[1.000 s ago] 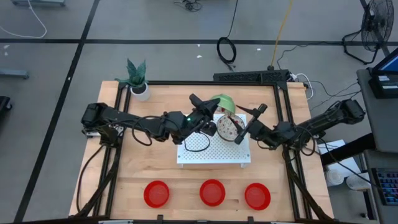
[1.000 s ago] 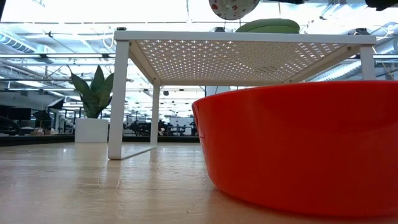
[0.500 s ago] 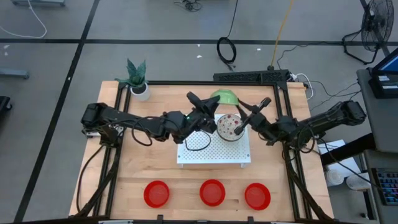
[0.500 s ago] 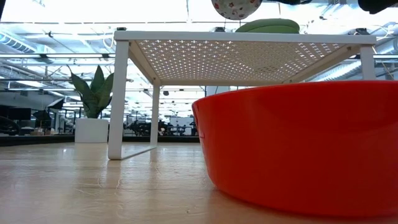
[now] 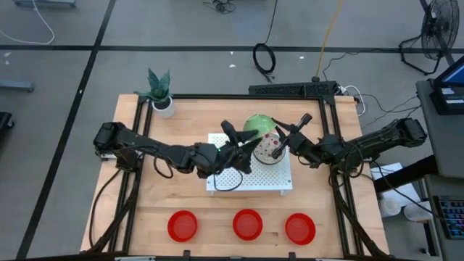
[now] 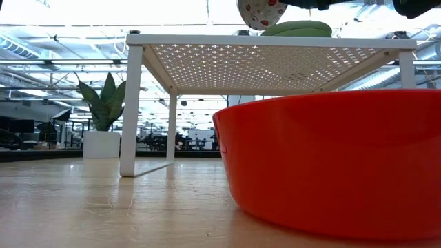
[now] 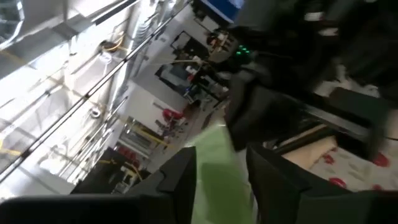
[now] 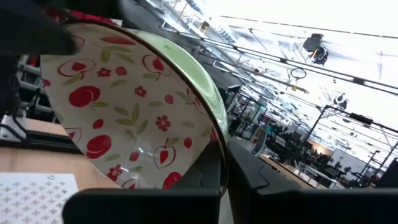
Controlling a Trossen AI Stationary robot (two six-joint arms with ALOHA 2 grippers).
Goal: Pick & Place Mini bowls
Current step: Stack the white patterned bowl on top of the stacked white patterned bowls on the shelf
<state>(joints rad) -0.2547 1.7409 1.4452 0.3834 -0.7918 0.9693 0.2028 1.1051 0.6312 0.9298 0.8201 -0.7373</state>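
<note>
A pale wooden desk (image 5: 174, 181) with a black frame fills the middle of the high view, standing on a grey floor crossed by dark lines and loose cables. At the desk's upper left sits a potted plant (image 5: 160, 93) in a white pot. In the centre stands a white perforated board (image 5: 254, 174) raised on legs. Along the lower edge of the desk lie three red mini bowls (image 5: 247, 224) in a row, well apart from each other. In the low view one of them looms large at the right, with an open hall of lights and ceiling beams behind it.

Above the board, the right gripper (image 5: 284, 142) has its fingers closed on the rim of a speckled mini bowl (image 5: 270, 147), white with red fruit, held tilted and clear of the board. Another fruit-patterned bowl sits on the board below it. The left gripper (image 5: 249, 146) is just left of the speckled bowl, its fingers parted and holding nothing.
</note>
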